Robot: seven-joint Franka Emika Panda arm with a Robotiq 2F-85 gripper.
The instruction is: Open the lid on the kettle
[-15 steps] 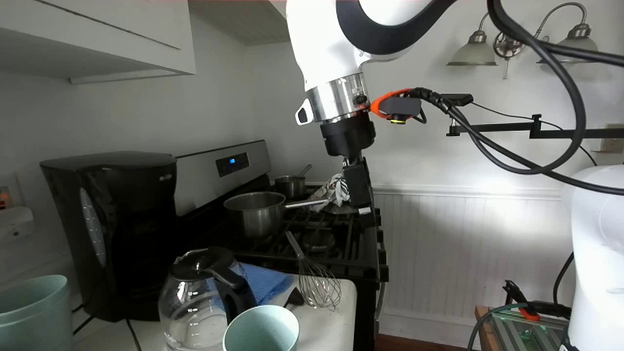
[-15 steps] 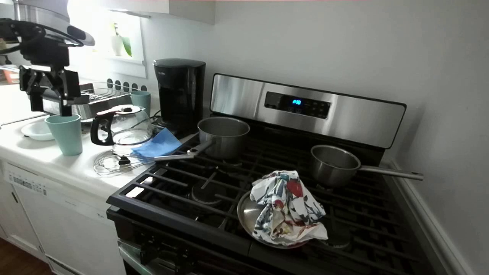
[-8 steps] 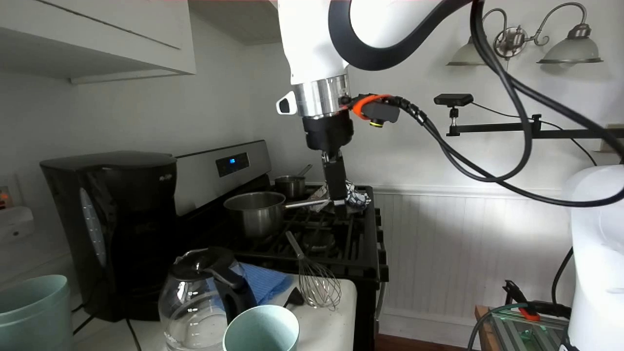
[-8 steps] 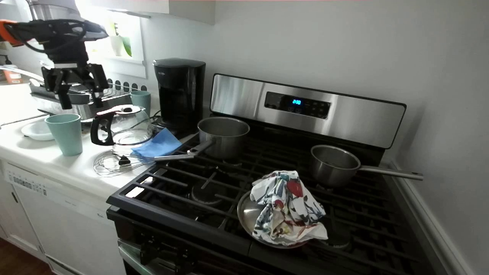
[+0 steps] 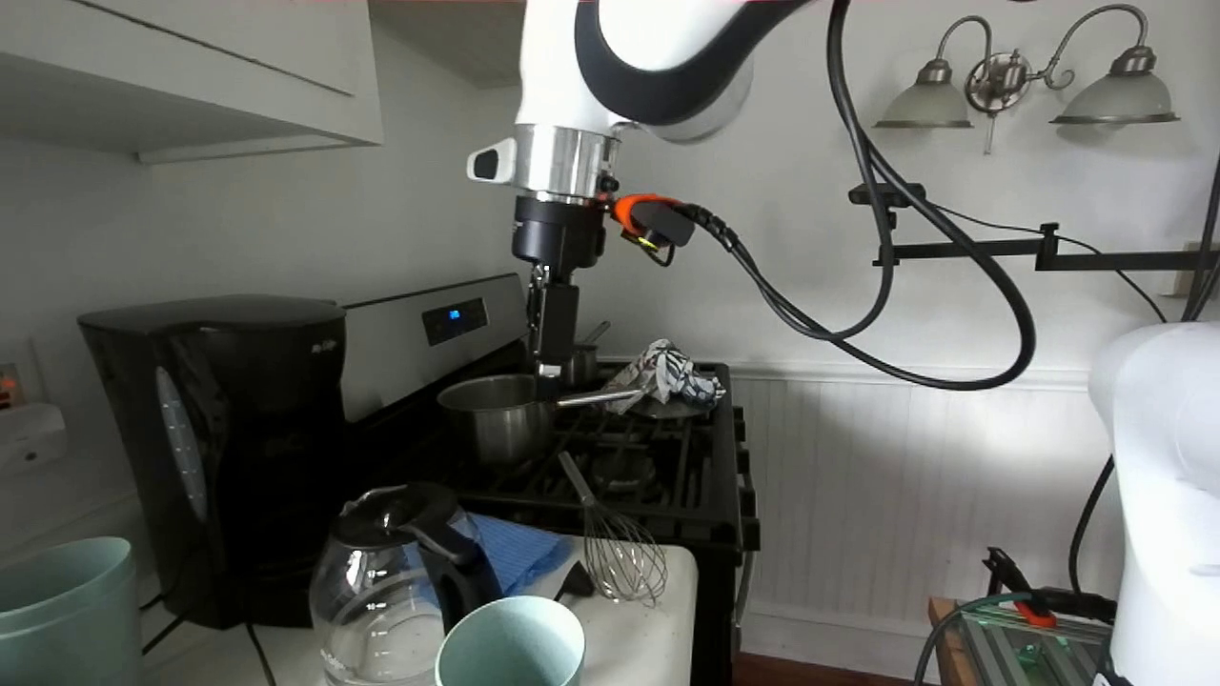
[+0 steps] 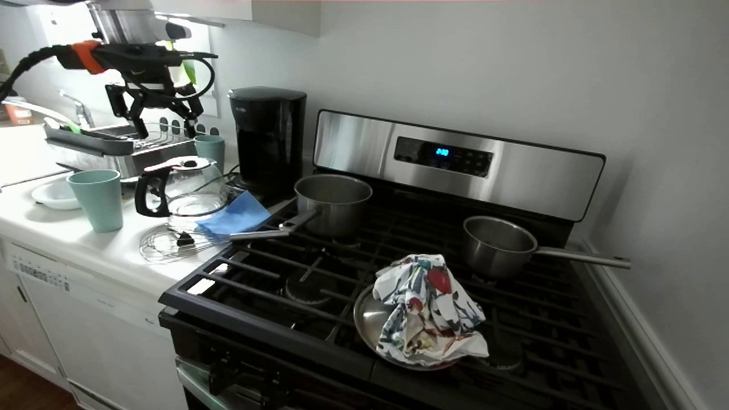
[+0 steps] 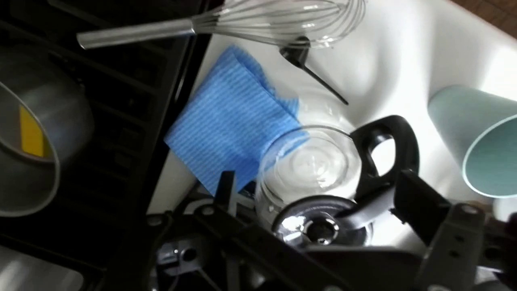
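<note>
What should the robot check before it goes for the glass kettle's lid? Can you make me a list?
1. Gripper open: ok, its jaws stand apart.
2. Gripper down at the lid: not ok, it hangs higher.
3. Lid on top of the kettle: ok.
4. Kettle upright on the counter: ok.
5. Nearest cup apart from the kettle's handle: ok, the wrist view shows a gap.
6. Lid free to move: cannot tell.

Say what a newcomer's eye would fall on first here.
The open black gripper probably draws the eye first, hanging higher than the glass kettle on the counter. Next come the bright blue cloth beside that kettle and the crumpled flowered cloth on the stove, over something round and metal.
</note>
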